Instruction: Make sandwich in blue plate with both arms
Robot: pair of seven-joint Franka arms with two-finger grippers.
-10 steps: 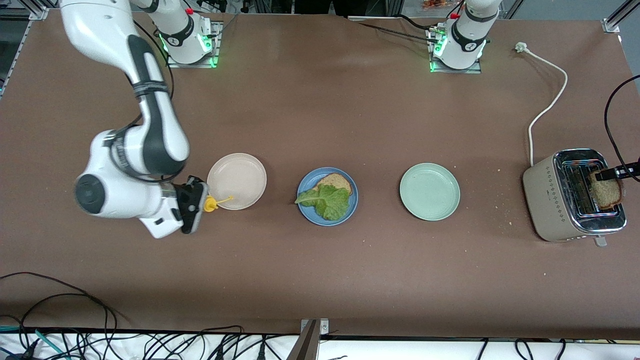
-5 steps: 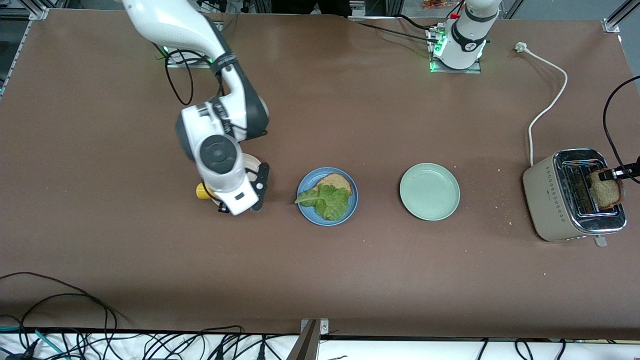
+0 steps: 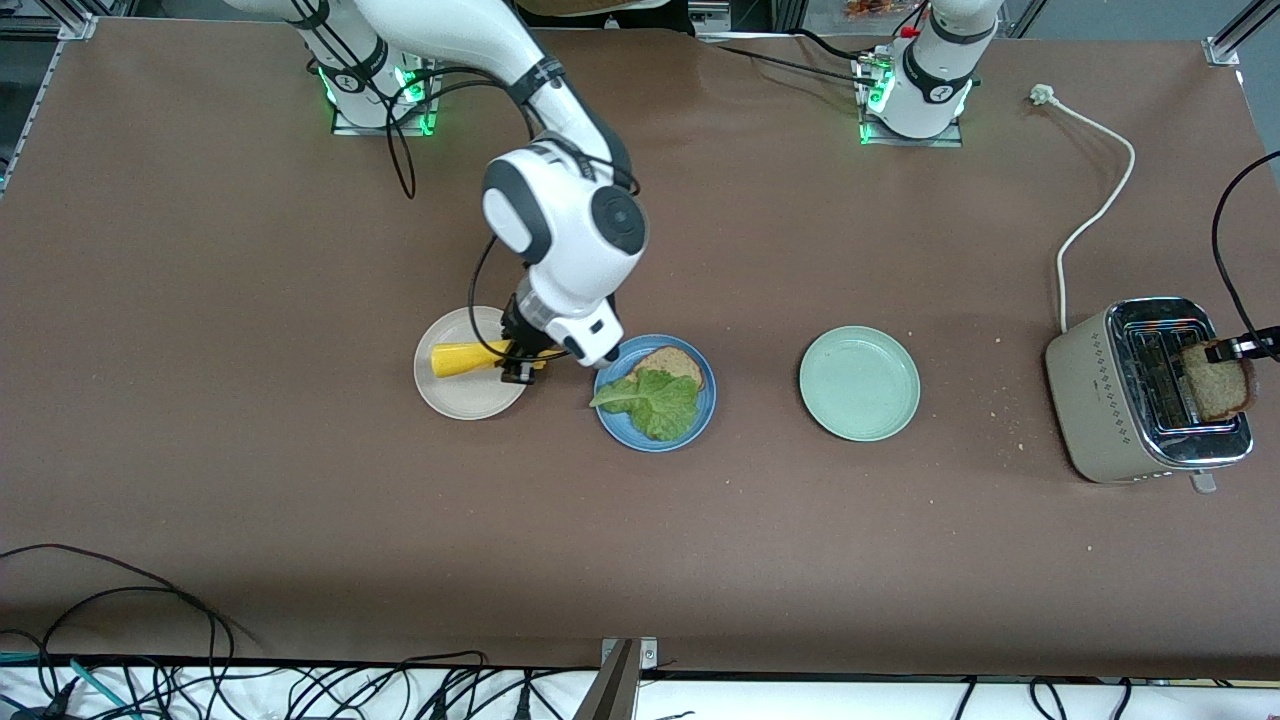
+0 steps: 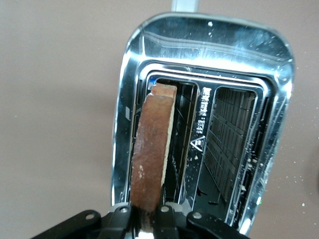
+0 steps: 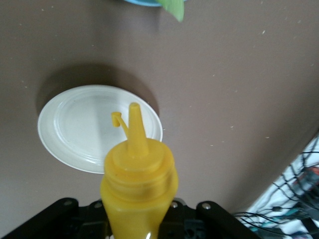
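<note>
The blue plate (image 3: 702,408) sits mid-table with one toast slice (image 3: 674,362) and a lettuce leaf (image 3: 655,402) on it. My right gripper (image 3: 520,362) hangs over the beige plate's (image 3: 470,395) edge beside the blue plate, shut on a yellow squeeze bottle (image 3: 462,358) that lies sideways over the beige plate. The right wrist view shows that bottle (image 5: 138,174) in the gripper (image 5: 137,221), nozzle over the beige plate (image 5: 75,134). My left gripper (image 3: 1240,347) is shut on a second toast slice (image 3: 1215,388) standing in the toaster (image 3: 1110,390). The left wrist view shows this slice (image 4: 152,149) gripped (image 4: 148,215) in one slot.
A pale green plate (image 3: 858,383) lies between the blue plate and the toaster, which stands at the left arm's end of the table. The toaster's white cord (image 3: 1095,205) runs toward the bases. Crumbs lie near the toaster. Black cables (image 3: 150,640) hang along the table's front edge.
My right arm swung the yellow bottle from beside the beige plate, at the right arm's end, to over the beige plate. My left gripper closed on the toast in the toaster.
</note>
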